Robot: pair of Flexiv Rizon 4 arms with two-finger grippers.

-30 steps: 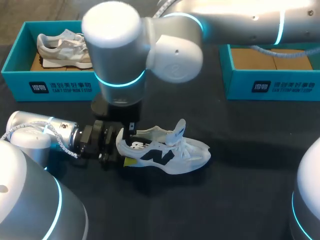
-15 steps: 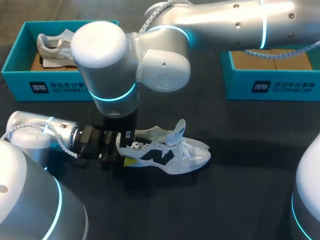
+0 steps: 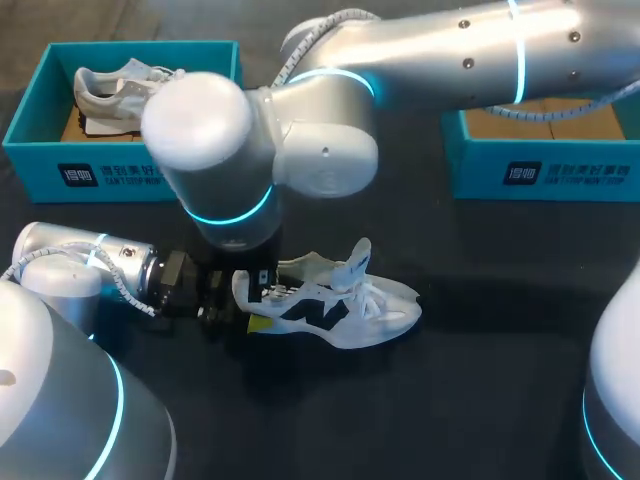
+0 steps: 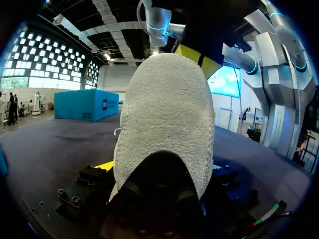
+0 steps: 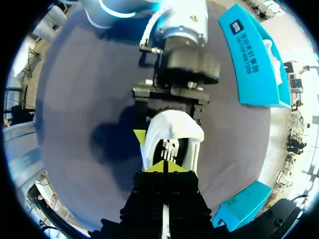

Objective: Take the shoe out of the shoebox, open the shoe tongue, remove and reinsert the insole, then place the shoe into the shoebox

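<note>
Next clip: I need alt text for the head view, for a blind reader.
A white sneaker with a black logo sits on the dark table, its heel gripped by the left pincer while the right arm hovers over that heel. A teal shoebox at the far left holds a second pale sneaker; another teal shoebox sits far right.

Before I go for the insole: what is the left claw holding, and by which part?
The left claw holds the white sneaker by its heel, one finger on either side.
</note>
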